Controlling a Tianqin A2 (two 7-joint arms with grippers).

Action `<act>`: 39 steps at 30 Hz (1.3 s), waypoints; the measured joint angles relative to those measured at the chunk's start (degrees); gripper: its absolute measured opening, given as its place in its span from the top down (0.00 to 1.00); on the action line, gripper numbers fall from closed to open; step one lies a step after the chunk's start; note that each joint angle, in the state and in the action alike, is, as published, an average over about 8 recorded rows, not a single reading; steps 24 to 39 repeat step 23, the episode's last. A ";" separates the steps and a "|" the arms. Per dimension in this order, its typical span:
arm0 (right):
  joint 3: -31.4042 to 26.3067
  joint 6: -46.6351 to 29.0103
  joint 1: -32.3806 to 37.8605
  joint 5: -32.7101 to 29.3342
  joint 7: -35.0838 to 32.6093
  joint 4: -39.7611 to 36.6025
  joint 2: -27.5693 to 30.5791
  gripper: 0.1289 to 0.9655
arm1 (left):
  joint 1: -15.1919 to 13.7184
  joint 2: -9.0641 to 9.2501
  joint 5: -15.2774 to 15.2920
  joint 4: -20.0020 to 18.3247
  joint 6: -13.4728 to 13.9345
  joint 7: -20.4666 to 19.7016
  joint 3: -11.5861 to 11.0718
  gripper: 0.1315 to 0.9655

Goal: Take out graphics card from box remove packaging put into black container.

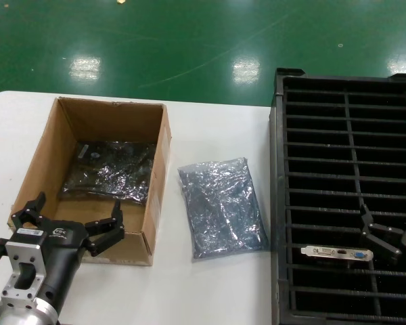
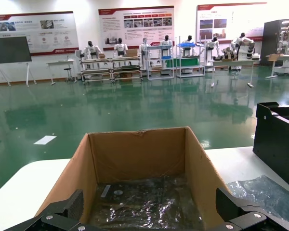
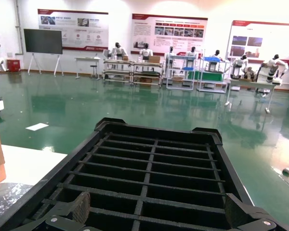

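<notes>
The graphics card stands slotted in the black container just beside the spread right hand, apparently just released; left hand, spread, hovers over the box, likely for another

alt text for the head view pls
A graphics card sits slotted in the black container beside the open right claw. Its empty packaging lies on the table between container and box, and the open left claw hovers over the box.

A white table bears the box, the packaging and the black container.
</notes>
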 joint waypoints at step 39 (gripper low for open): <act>0.00 0.00 0.00 0.00 0.00 0.00 0.00 0.00 | 0.00 0.00 0.00 0.00 0.00 0.00 0.00 0.00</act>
